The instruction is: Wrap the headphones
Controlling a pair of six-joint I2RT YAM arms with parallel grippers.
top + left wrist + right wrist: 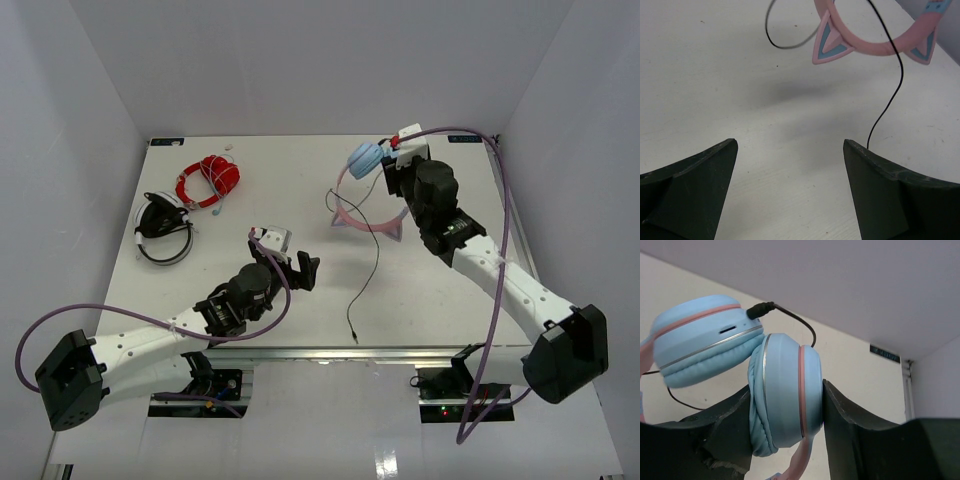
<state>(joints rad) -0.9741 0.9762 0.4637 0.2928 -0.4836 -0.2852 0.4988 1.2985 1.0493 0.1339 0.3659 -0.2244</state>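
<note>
On the far right of the table [290,170], the headphones [364,158] are held by the right arm [436,196]. Its jaws are clamped on one light-blue earcup [785,395], with a dark finger [725,427] pressed against each side. The other earcup [705,335] sits just beside the held one, and a black plug [760,310] is pushed into its rim. From the earcups the pink headband [362,222] reaches toward the near side, with two small cat ears [830,42] standing out of it. In the left wrist view its shadow lies apart from it on the table, so it seems to hang clear of the surface. A thin dark cable [372,262] loops past the headband and trails toward the near edge, where its free end [355,338] lies on the table between the two arm bases.

Near the middle of the table, the left arm [240,295] points toward the headband. Its jaws stand wide apart with nothing between them, and the cable passes close by the right-hand finger [895,195].

At the far left lie a pair of red headphones and, just nearer, a pair of black-and-white headphones [165,228], well apart from both arms.
</note>
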